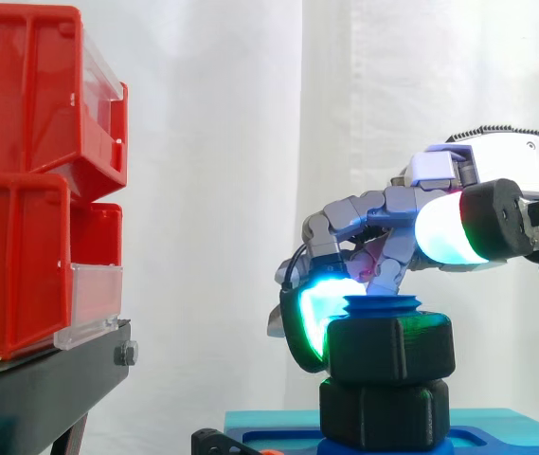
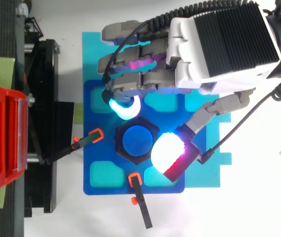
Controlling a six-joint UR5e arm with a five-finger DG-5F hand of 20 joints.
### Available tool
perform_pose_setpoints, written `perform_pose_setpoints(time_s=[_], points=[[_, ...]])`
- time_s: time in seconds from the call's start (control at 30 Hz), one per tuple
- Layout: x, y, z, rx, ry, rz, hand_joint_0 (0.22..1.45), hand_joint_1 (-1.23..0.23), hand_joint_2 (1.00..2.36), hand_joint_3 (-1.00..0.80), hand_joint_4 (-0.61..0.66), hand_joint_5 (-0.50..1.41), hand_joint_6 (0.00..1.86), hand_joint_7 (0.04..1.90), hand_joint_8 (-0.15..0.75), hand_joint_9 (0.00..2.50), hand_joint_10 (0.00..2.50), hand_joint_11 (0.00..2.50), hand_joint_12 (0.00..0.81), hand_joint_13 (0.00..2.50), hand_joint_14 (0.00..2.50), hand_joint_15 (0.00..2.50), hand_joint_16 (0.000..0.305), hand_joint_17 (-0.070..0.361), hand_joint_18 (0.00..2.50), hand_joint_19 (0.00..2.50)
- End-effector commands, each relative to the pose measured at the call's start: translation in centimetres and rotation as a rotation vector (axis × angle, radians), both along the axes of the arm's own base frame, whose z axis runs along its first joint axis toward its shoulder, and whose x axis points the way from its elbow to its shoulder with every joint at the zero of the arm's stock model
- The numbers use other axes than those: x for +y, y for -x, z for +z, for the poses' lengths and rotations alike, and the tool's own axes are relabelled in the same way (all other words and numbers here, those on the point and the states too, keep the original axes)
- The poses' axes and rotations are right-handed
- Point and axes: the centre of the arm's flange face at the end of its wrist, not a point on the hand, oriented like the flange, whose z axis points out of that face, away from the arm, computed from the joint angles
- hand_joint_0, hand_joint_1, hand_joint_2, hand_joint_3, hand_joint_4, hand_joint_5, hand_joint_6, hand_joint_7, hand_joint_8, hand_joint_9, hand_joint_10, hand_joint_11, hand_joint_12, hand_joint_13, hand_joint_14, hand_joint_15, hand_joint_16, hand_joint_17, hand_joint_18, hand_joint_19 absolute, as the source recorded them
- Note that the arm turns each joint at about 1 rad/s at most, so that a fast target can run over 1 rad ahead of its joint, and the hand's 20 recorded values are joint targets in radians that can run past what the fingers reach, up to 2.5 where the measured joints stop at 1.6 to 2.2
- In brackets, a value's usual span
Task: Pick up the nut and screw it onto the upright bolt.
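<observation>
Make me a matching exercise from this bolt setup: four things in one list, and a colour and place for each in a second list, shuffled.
Things:
1 upper nut
2 bolt
3 bins
4 base plate

Descriptions:
A red, stacked on the stand
B black, next to the hand
C blue, flat, beneath the bolt
D blue, upright, tip showing above the nut

Pairs: 1-B, 2-D, 3-A, 4-C

Red bins [image 1: 23,104] (stacked) stand well apart from the nut [image 1: 392,346].
</observation>
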Motion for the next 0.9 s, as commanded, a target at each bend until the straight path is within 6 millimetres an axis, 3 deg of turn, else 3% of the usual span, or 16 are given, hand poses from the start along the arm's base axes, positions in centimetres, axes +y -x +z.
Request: perform_pose_setpoints(time_s=[0.0, 0.87], points=[[-0.04, 0.02, -0.02, 0.000, 0.000, 0.000, 0.51, -0.29, 1.00, -0.50, 0.09, 0.04, 0.56, 1.37, 0.263, 1.07, 0.00, 0.01, 0.248, 0.55, 0.00, 0.00, 0.026, 0.058, 0.22, 0.00], [-0.15, 0.15, -0.15, 0.012, 0.002, -0.002, 0.52, -0.33, 1.00, -0.50, 0.07, 0.05, 0.54, 1.41, 0.252, 1.16, 0.00, 0.02, 0.231, 0.61, 0.00, 0.00, 0.022, 0.051, 0.29, 0.00]])
